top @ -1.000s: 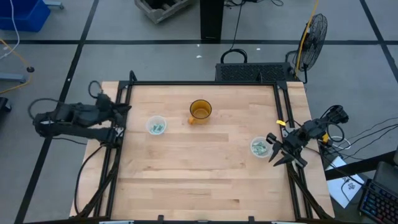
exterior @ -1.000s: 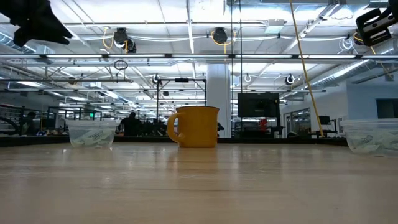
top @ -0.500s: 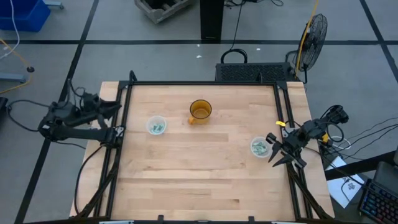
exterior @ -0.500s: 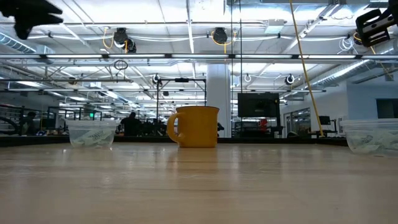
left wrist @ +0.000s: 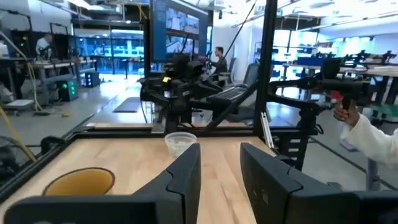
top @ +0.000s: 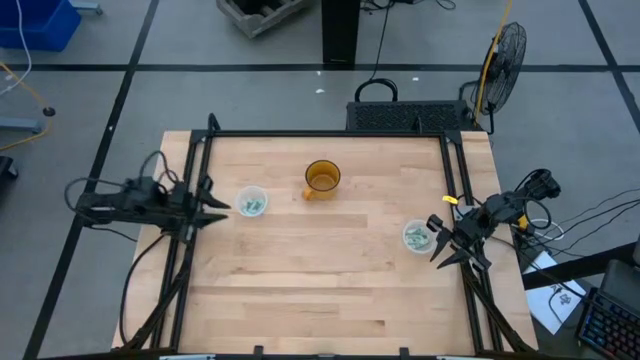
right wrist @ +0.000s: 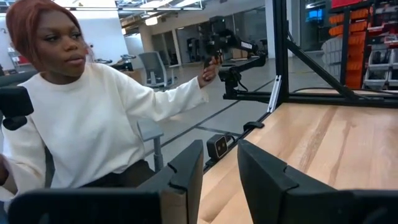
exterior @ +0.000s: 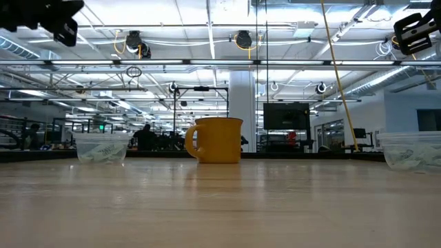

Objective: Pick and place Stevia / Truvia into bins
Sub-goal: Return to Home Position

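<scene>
Two clear cups serve as bins: the left bin and the right bin, each with pale green Stevia / Truvia sachets lying inside. In the low view the left bin and right bin stand on the tabletop. My left gripper hangs open at the table's left edge, pointing level at the left bin, with nothing between its fingers. My right gripper is open at the right edge, beside the right bin, and holds nothing.
An amber mug stands at the far middle of the table. A black frame runs round the tabletop. A person in a white sweater sits beyond the table's near edge.
My left gripper has swung from the far left corner toward the table's near edge and toward the left bin; its wrist has rolled and levelled out. Its fingers stay open.
</scene>
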